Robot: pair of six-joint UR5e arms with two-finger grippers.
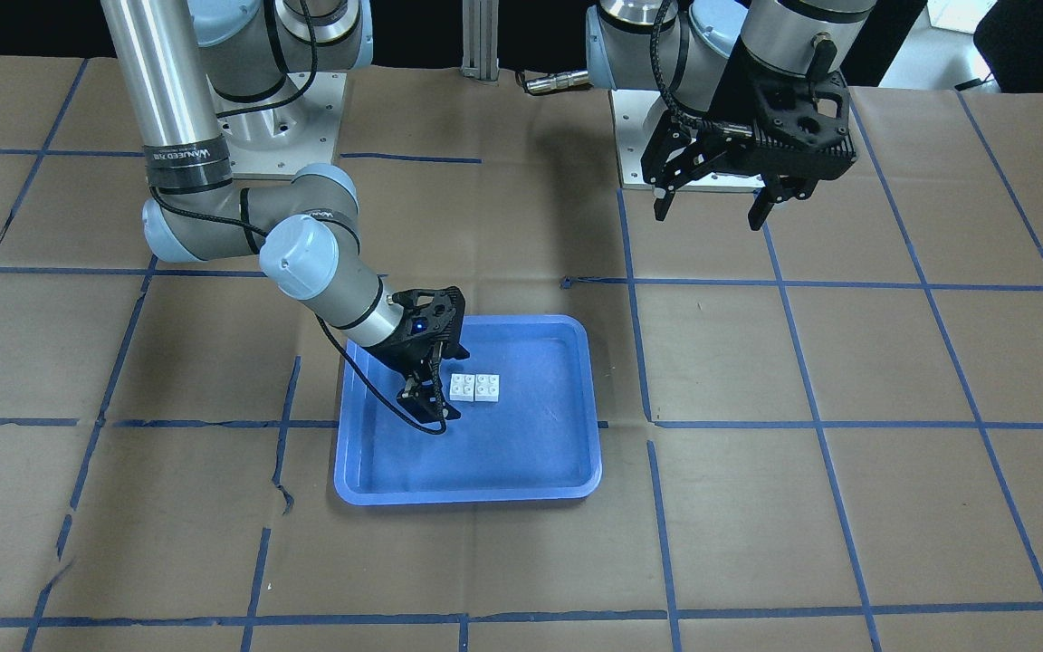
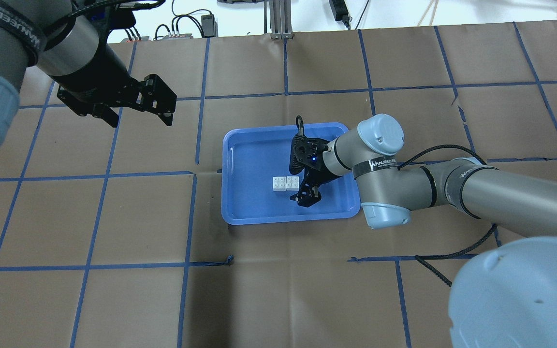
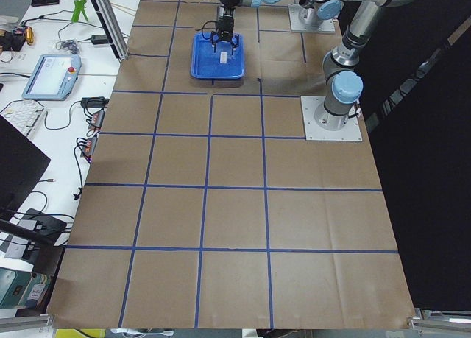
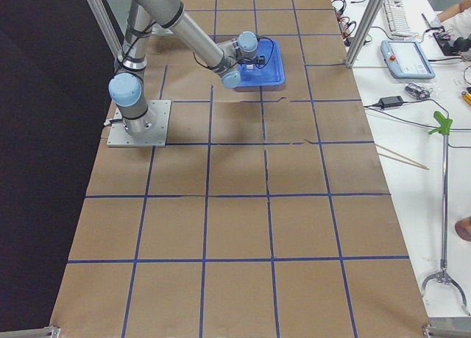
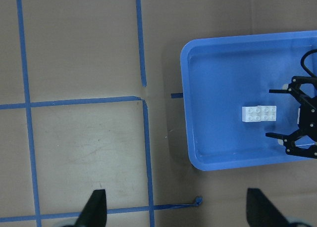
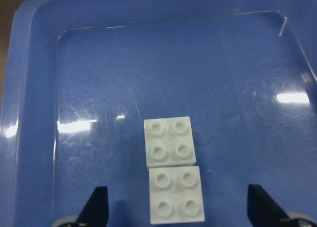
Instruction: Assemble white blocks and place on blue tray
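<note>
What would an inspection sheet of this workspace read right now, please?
Surface: table, brown-papered, with a blue tape grid and small tears.
Job's things: two white blocks side by side, touching, studs up, on the floor of the blue tray.
Clutter: nothing seen.
Grippers: right gripper open, low in the tray beside the blocks, holding nothing; left gripper open, raised away from the tray, empty.
Cables: black cable loops out to the tray's side.
Surroundings: pendant and keyboard on a side bench.
</note>
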